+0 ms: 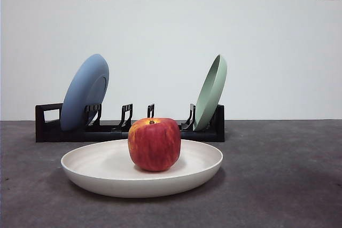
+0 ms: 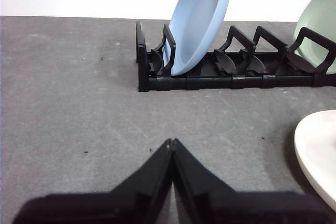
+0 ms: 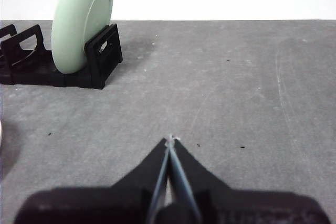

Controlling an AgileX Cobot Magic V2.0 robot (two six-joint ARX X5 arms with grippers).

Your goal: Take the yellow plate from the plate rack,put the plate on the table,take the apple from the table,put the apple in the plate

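Dark grey table (image 1: 288,185) | black plate rack (image 1: 133,129) behind yellow plate (image 1: 107,166) | red apple (image 1: 154,143) sits in that plate | left gripper (image 2: 171,142), right gripper (image 3: 169,140) pinched closed, empty, away from plate | task looks complete; no further move needed.

Not much of the robot shows up here, just the two grippers in the wrist views. The left gripper (image 2: 171,142) is matte black, two flat wedge-shaped jaws tapering to a sharp point, widening into a chunky black base along the frame edge. The right gripper (image 3: 169,140) is the same black wedge design, but its inner faces look pale bluish-grey, with a tiny whitish speck right at the tip. No cables, screws or markings visible.
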